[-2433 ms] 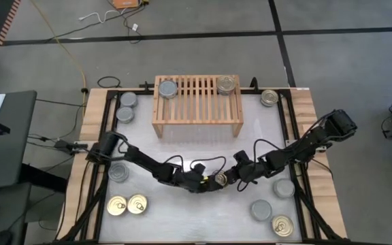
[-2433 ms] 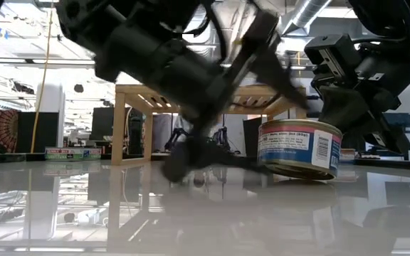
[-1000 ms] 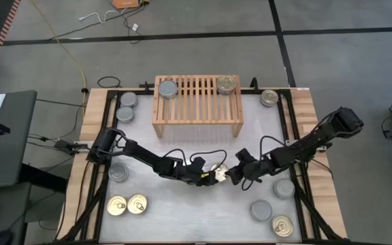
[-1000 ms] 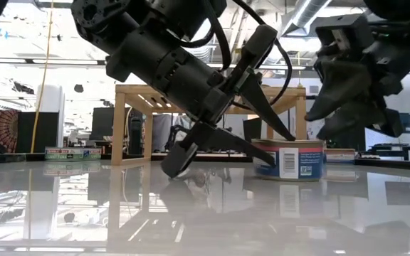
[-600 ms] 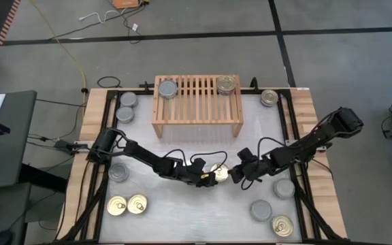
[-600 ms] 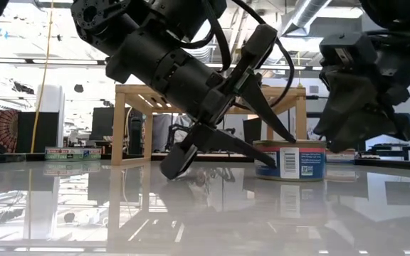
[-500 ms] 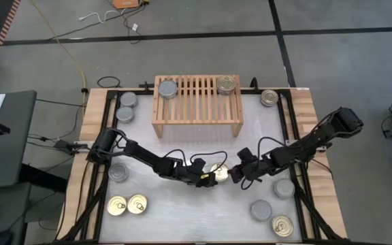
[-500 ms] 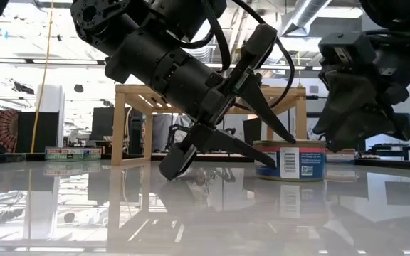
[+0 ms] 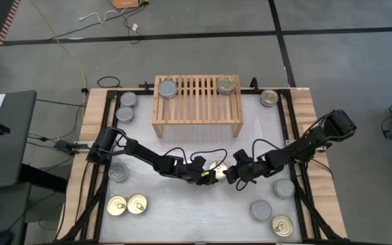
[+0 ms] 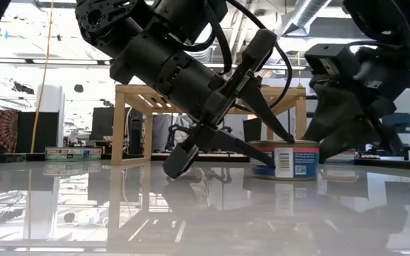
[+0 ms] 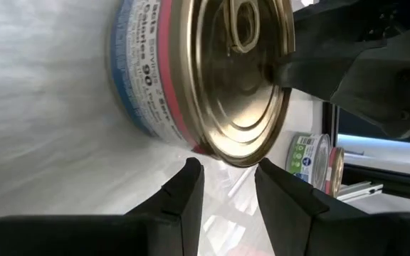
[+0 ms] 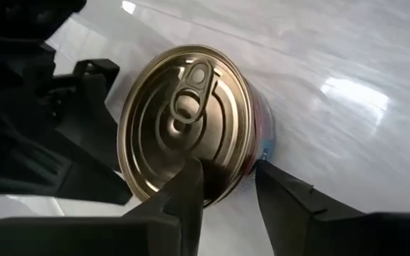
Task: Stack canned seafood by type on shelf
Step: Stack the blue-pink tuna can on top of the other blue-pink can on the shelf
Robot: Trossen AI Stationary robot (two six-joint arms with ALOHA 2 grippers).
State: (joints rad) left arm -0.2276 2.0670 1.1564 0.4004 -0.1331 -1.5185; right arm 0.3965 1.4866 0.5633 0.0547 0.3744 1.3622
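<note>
From above, we see our left gripper [image 9: 211, 175] and right gripper [image 9: 233, 173] meeting nose to nose over one gold-top can [image 9: 217, 168] near the table's middle, with the shelf [image 9: 197, 120] well beyond them; it already carries a silver tin [image 9: 168, 88] at one end and a gold tin [image 9: 226, 84] at the other. Other tins lie well off to both sides of the arms. At table height, the can [image 10: 285, 158] sits flat on the table [image 10: 119, 213]; the left gripper [image 10: 228, 146] reaches it only a little open, one finger tip over the lid and the other low beside the wall, while the right gripper [image 10: 347, 117] hangs just behind the can, and from here we cannot tell how its fingers stand. In the left wrist view, our fingers [image 11: 187, 186] show only a narrow gap and sit just short of the can [image 11: 205, 78], gripping nothing; the right arm's dark finger crosses the lid. In the right wrist view, the can [image 12: 187, 121] lies just ahead of our fingers [image 12: 191, 186], which are parted and empty, one tip overlapping the rim. We judge the risk to be crowding: if both grippers close or push together, the can may tip or skid away, or the fingers may strike each other. A grip on the rim alone could also slip on the way to the shelf.
</note>
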